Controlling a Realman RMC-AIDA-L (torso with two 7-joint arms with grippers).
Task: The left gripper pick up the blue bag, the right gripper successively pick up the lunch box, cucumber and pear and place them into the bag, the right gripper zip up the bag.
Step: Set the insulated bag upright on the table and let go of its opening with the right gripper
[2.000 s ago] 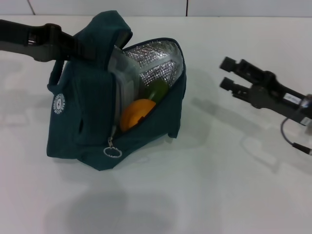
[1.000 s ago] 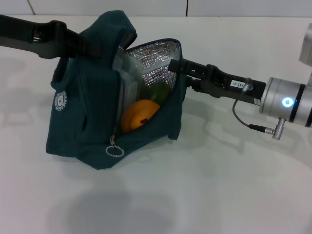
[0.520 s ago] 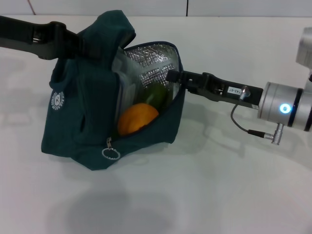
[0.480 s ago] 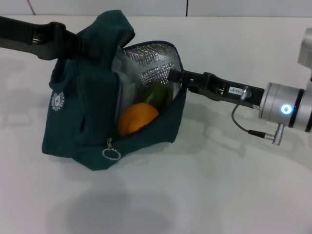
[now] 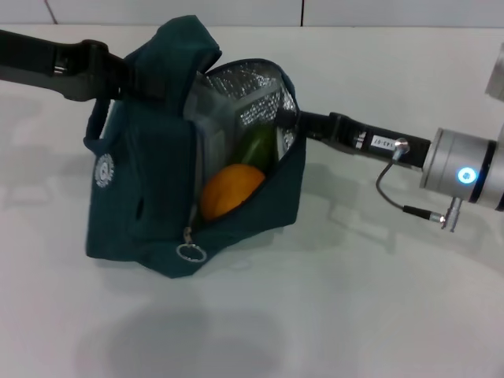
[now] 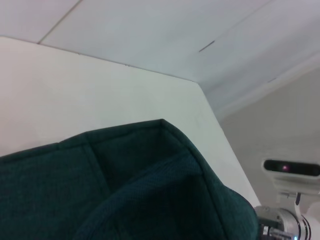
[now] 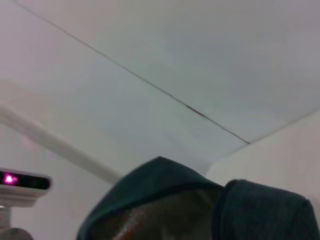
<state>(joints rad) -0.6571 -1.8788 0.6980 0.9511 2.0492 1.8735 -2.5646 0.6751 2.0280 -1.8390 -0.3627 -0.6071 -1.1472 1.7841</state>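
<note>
At centre frame, left gripper (image 5: 146,79) props the blue bag (image 5: 150,197) upright by its handle; right gripper (image 5: 293,120) touches its rim, jaws unreadable.

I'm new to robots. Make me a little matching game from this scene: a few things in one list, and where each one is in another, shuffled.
Things:
1. pear
2. cucumber
3. zipper ring
4. left gripper

Places:
a. hanging low on the outside of the bag
b. at the bag's top, by the handle
c. low in the open bag, in front
d. standing behind the orange fruit

Pairs: 1-c, 2-d, 3-a, 4-b
</note>
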